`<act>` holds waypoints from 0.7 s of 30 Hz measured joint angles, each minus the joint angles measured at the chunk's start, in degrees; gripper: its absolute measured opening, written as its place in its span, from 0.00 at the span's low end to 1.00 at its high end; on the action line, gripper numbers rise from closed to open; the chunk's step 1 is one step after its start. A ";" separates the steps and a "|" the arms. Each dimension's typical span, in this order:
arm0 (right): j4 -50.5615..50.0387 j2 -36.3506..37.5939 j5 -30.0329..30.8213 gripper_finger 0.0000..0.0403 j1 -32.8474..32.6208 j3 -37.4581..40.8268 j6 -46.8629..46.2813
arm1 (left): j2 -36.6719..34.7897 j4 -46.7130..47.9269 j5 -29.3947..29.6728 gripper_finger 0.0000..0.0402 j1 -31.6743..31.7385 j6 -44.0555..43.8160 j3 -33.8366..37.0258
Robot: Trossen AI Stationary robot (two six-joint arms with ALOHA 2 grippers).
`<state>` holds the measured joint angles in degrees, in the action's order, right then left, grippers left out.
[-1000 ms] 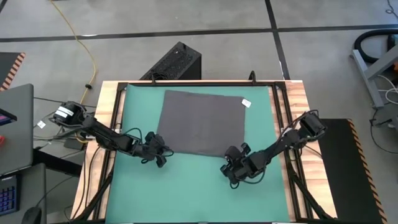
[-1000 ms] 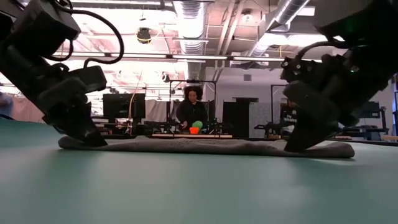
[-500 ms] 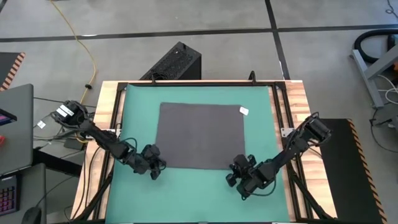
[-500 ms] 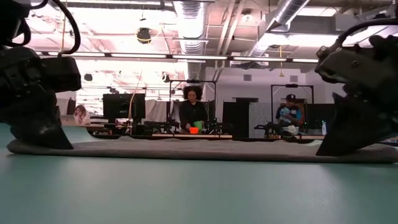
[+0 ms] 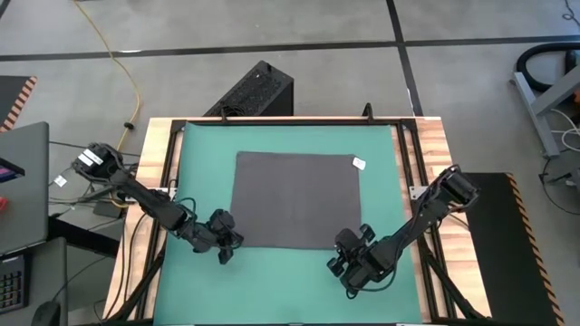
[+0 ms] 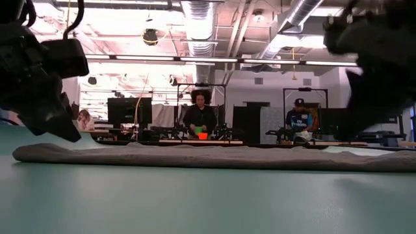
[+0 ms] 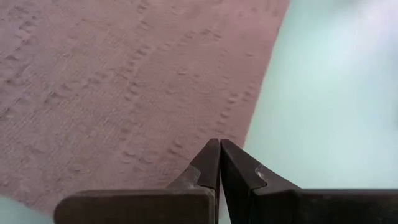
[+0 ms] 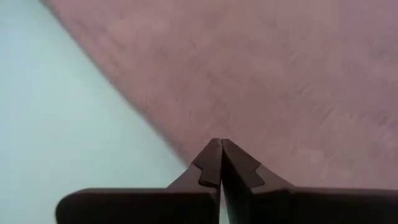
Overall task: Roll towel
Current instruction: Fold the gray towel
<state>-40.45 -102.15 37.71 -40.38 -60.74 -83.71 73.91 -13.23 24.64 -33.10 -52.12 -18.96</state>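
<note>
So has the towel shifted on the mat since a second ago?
Yes. In the high view the towel has squared up with the green mat; its near edge now lies closer to the near side of the table.

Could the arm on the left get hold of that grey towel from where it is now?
Probably yes. The left gripper, fingers shut, hovers just above the towel at its near left corner. Nothing lies between them on the green mat; it would have to open first.
</note>
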 joint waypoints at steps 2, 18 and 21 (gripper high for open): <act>-2.78 0.06 0.78 0.09 -0.37 -2.14 0.04 | -1.24 -0.08 0.00 0.00 0.00 0.29 0.00; -26.04 0.31 -9.49 0.55 -5.15 -15.75 18.33 | -7.57 -16.78 -0.40 0.00 5.48 18.92 -0.02; -28.90 0.31 -9.28 0.61 -6.21 -15.07 14.95 | -7.55 -19.01 -0.31 0.00 5.91 17.84 -0.02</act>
<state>-69.34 -101.84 28.43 -46.59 -75.81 -68.76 66.37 -32.24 24.34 -27.19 -34.28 -18.98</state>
